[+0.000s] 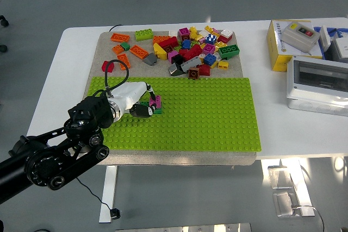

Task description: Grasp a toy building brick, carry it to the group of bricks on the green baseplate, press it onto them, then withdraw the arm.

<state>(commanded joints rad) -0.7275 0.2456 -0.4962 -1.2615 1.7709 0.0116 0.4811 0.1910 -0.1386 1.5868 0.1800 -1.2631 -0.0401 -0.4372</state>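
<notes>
Contact is seen between the white-shelled left hand (135,101), fingers curled round a small magenta plastic brick (157,101), and the cluster just beyond the fingertips (on the green studded baseplate (206,115)).

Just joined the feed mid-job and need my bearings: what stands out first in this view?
The left hand reaches from the lower left onto the green baseplate, its fingers at a small pink and green group of bricks near the plate's left end. Behind the plate lies a bright pile of loose bricks. Boxes sit at the table's right edge.
</notes>
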